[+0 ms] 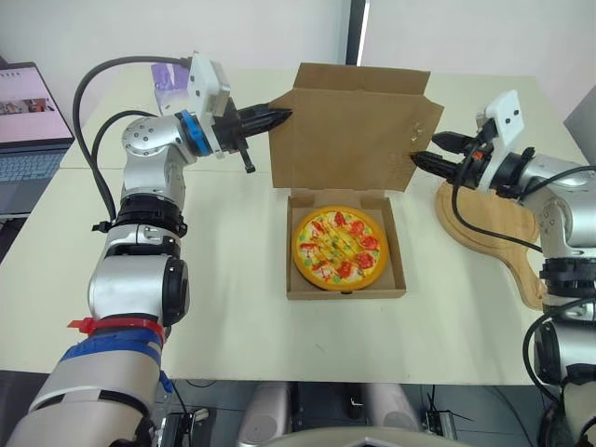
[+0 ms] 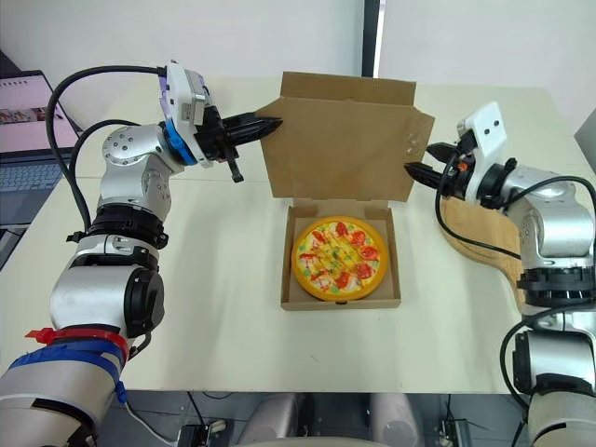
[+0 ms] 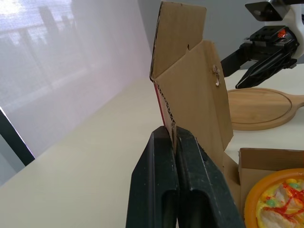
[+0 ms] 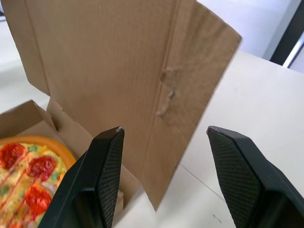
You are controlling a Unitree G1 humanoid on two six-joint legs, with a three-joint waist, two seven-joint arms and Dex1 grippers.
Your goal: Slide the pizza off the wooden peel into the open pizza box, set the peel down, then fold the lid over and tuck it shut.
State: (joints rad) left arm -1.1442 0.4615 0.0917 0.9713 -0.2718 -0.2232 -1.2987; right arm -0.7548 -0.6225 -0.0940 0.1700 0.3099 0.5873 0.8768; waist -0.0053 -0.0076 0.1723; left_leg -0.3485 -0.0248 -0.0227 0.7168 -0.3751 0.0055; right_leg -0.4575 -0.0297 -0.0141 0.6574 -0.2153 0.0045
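The toy pizza point(image 1: 340, 246) lies inside the cardboard box's tray point(image 1: 396, 270) at mid-table. The box lid point(image 1: 358, 130) stands upright behind it, side flaps angled forward. My left gripper point(image 1: 282, 115) is shut on the lid's left flap edge; the left wrist view shows the cardboard pinched between the fingers point(image 3: 187, 142). My right gripper point(image 1: 426, 151) is open at the lid's right flap, whose edge point(image 4: 190, 118) lies between the spread fingers without visible contact. The wooden peel point(image 1: 489, 228) rests flat on the table to the right, under my right arm.
An open laptop point(image 1: 28, 121) sits at the table's far left. The cream table point(image 1: 233, 307) has free room in front of the box and to its left. The peel's handle point(image 1: 533, 291) points toward the right front edge.
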